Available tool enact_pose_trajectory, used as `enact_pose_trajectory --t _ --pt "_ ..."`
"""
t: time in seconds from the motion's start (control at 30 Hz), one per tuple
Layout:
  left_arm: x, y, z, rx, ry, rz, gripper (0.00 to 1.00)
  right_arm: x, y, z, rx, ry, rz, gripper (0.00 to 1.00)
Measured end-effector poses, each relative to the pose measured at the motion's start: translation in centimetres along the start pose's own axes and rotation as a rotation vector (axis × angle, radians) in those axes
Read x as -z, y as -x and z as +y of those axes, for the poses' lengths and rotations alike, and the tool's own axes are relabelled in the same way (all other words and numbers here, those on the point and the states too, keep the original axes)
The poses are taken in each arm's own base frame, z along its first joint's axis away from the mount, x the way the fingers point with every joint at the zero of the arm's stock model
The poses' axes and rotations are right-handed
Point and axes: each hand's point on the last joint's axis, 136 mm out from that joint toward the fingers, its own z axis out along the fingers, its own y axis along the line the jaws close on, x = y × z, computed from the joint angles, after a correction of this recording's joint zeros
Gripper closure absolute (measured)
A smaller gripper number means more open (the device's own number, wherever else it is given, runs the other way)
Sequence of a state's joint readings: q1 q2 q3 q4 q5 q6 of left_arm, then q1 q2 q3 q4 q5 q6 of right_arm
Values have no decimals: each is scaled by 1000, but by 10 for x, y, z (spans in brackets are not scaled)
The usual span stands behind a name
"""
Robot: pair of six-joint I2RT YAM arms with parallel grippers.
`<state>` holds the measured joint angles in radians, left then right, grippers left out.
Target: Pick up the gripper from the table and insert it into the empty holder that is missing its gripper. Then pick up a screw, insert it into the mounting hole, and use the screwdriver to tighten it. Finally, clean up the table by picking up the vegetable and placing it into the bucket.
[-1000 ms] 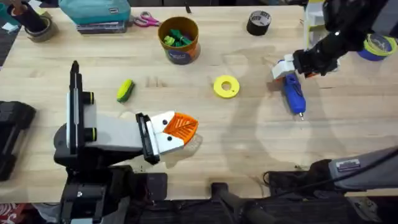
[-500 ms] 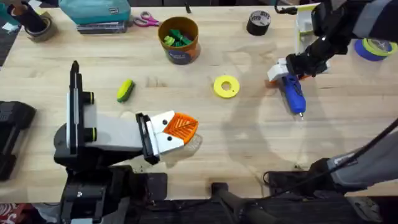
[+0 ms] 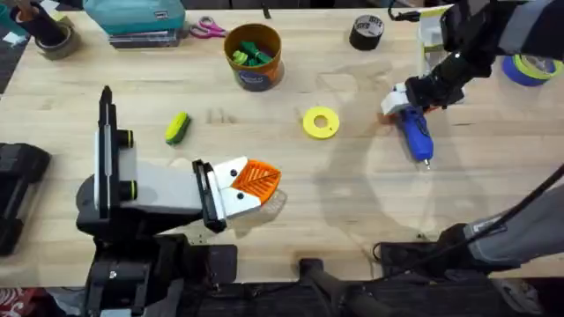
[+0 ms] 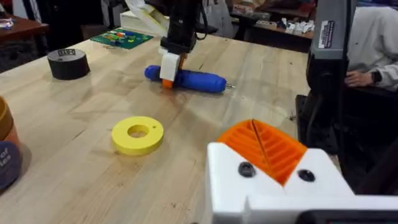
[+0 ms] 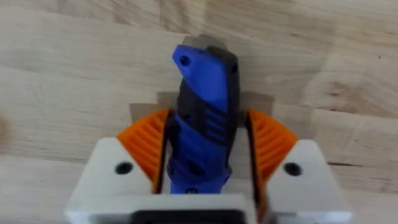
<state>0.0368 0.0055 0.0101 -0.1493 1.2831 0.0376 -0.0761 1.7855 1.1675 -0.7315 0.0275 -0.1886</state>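
Note:
The blue screwdriver (image 3: 414, 132) lies flat on the table at the right, its bit pointing toward the near edge. My right gripper (image 3: 401, 99) is down over its rear end, and the orange pads (image 5: 146, 142) stand open on both sides of the screwdriver (image 5: 202, 118). At the lower left, my left gripper (image 3: 267, 189) lies on its side. Its white holder (image 4: 273, 186) carries the orange ribbed gripper (image 4: 267, 148), with two dark screw heads showing below. The yellow-and-green vegetable (image 3: 177, 128) lies left of centre. The bucket (image 3: 253, 55) stands at the back with dark green pieces inside.
A yellow spool (image 3: 320, 122) lies mid-table between the two arms. A black tape roll (image 3: 367, 32) sits at the back right, and a blue-and-yellow tape roll (image 3: 529, 67) at the far right. Pink-handled scissors (image 3: 207, 28) and a teal case (image 3: 132, 18) lie along the back edge.
My right gripper has stayed over the screwdriver's rear end. The screwdriver stays on the table. The left arm has not moved.

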Motion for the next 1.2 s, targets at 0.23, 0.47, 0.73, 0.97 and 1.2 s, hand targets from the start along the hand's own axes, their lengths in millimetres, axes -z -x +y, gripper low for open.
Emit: enact_pose_trajectory --t 0.23,0.47,0.73,0.97,1.2 --pt "0 0 0 0 0 0 997 -1 1 -2 1 -10 -2 744" --pt "0 0 0 0 0 0 997 -2 0 -3 0 -9 5 976" --pt "0 0 0 0 0 0 997 -1 -2 -2 -1 -6 15 976" --pt "0 0 0 0 0 0 997 22 0 -1 -13 0 19 976" --pt "0 0 0 0 0 0 997 110 29 -6 -41 -42 -233 976"
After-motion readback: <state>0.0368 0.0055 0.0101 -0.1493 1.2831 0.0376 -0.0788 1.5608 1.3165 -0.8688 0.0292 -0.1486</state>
